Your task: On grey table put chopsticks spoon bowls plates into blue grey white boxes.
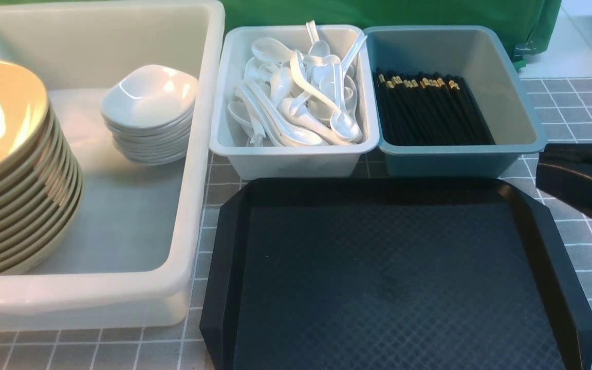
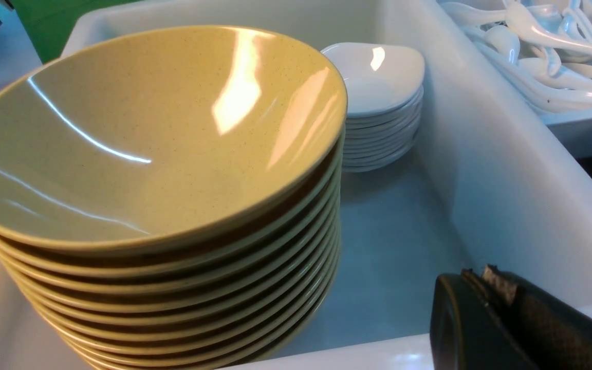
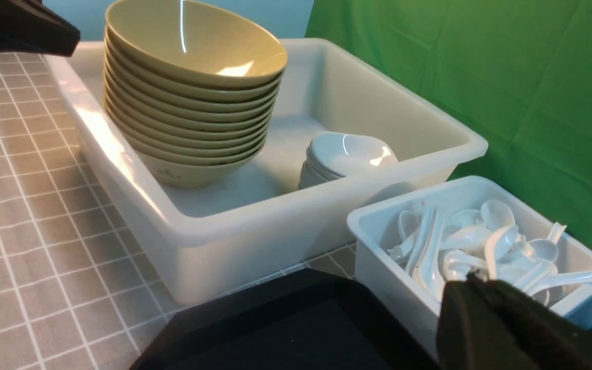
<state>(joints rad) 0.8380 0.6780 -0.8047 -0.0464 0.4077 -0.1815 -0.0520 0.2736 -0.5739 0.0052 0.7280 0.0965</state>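
Grey table [image 1: 578, 103] carries filled boxes. Glossy bowls [image 2: 162, 154] look slippery, heavy; grip rims. Both grippers' fingers are pressed together, empty.

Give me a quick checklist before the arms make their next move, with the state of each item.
1. Black tray holds no tableware: ok.
2. Bowls and plates stacked in the white tub: ok.
3. Spoons in the grey-white box: ok.
4. Chopsticks in the blue box: ok.
5. Left gripper and right gripper shut, holding nothing: ok.
6. Grey table beyond the frames: cannot tell.
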